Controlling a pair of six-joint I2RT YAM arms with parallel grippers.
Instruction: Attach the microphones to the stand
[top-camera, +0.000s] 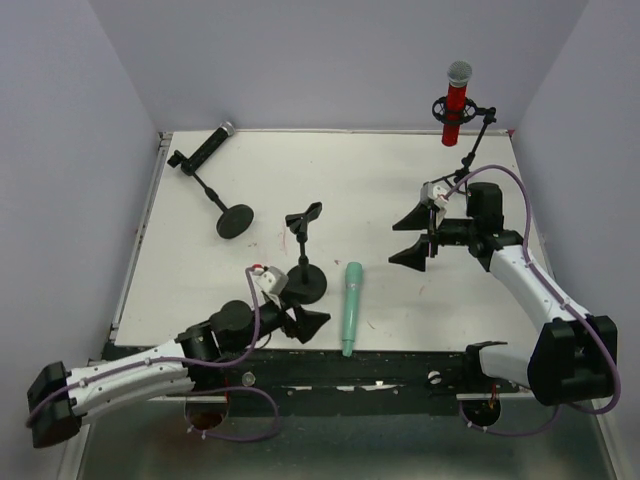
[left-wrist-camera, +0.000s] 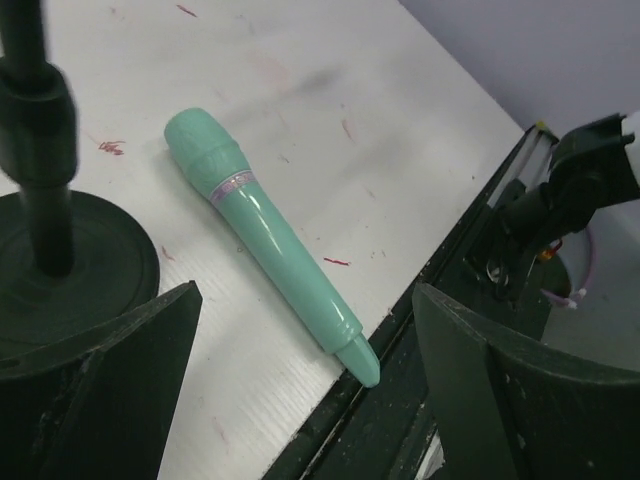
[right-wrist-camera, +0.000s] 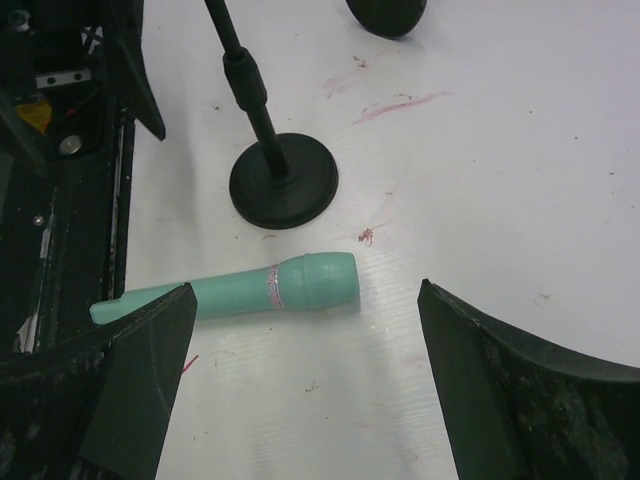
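Three microphones are spread over the white worktop (top-camera: 400, 160). The red microphone (top-camera: 457, 100) stands head-up in a stand's clip (top-camera: 442, 106) at the far right corner. That stand's base is hidden behind the right arm. The black microphone (top-camera: 205, 150) lies tilted in the clip of a second stand (top-camera: 235, 220) near the far left corner, with its silver head pointing to the far edge. The green microphone (top-camera: 351, 308) lies flat and loose by the near edge. Its head points away from the arms, and its tail just reaches over that edge onto the dark frame.

Just left of it stands the third stand (top-camera: 305, 283), whose forked clip (top-camera: 303, 218) is empty. Its round base sits between the left gripper (top-camera: 305, 312) and the rest of the worktop, close against one finger in the left wrist view.

The left arm lies low and stretched along the near edge, its gripper aimed rightward at the green microphone. The jaws stand wide apart and touch nothing. The right arm reaches up the right side with its elbow bent. The right gripper (top-camera: 407, 238) hangs over the right half of the worktop and points left, well apart from the green microphone. Its jaws are also spread wide and hold nothing. Faint red scribbles (right-wrist-camera: 400, 105) mark the surface.
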